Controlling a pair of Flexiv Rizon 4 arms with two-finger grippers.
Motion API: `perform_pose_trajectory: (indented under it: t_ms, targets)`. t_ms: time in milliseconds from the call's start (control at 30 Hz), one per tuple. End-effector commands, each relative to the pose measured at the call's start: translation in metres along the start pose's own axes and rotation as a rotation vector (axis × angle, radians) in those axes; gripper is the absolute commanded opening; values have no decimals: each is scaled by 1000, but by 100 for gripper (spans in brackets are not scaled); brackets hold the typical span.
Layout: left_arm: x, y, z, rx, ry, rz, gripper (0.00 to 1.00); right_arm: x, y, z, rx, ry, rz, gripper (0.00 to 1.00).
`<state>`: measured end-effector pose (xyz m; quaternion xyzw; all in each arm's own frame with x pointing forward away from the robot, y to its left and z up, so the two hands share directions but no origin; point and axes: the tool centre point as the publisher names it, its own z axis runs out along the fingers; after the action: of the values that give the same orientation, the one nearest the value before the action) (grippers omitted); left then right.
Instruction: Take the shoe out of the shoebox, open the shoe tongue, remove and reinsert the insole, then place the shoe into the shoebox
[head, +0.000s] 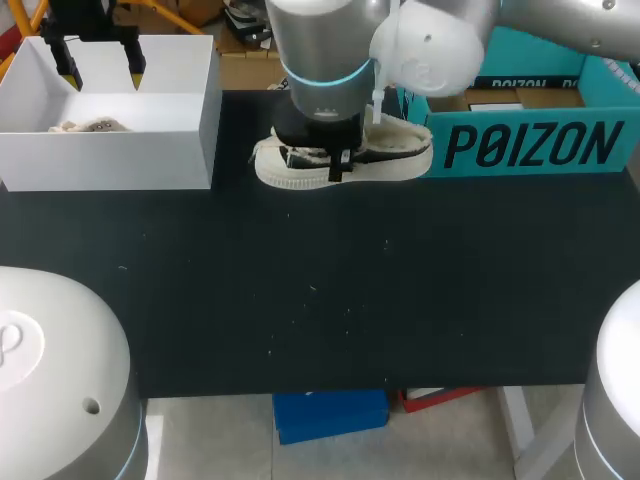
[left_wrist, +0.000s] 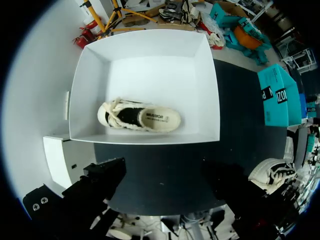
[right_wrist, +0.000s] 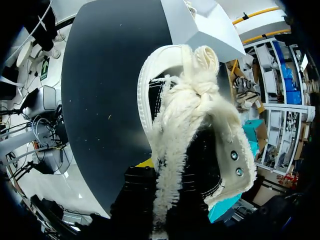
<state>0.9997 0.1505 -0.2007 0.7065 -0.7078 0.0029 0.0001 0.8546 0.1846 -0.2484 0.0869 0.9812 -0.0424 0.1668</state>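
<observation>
A cream and black shoe (head: 345, 158) hangs in the air above the black table (head: 330, 290), between the two boxes. My right gripper (head: 340, 162) reaches down at a slant to its middle. In the right wrist view the right gripper (right_wrist: 161, 176) is shut on the shoe's frayed cream tongue and lace strip (right_wrist: 175, 130), which runs up between the fingers. A second shoe (left_wrist: 140, 117) lies inside the white shoebox (left_wrist: 145, 55). My left gripper (head: 103, 72) hangs open above that white shoebox (head: 190, 130), holding nothing, its dark fingers (left_wrist: 100, 182) wide apart.
A teal cardboard box (head: 530, 140) stands at the table's back right, close beside the shoe's heel. The white shoebox takes up the back left corner. The right arm's grey body (head: 330, 50) hides the table behind the shoe.
</observation>
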Motion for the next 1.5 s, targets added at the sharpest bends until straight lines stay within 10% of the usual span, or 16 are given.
perform_pose_trajectory:
  t_ms: [33, 567, 1300, 1400, 1433, 1500]
  targets:
    - [0, 0, 0, -2, -2, -1, 100, 20, 6, 33, -36, -41, 6, 0]
    - [0, 0, 0, -2, -2, -1, 100, 46, 39, 104, -148, 44, -100, 0]
    - [0, 0, 0, -2, -2, -1, 100, 70, 57, 145, -192, 145, -120, 0]
    - [0, 0, 0, -2, -2, -1, 100, 71, 57, 143, -191, 151, -107, 52]
    - [0, 0, 0, -2, -2, -1, 100, 71, 56, 140, -190, 151, -105, 100]
    - [0, 0, 0, -2, -2, -1, 100, 70, 54, 134, -183, 155, -101, 100]
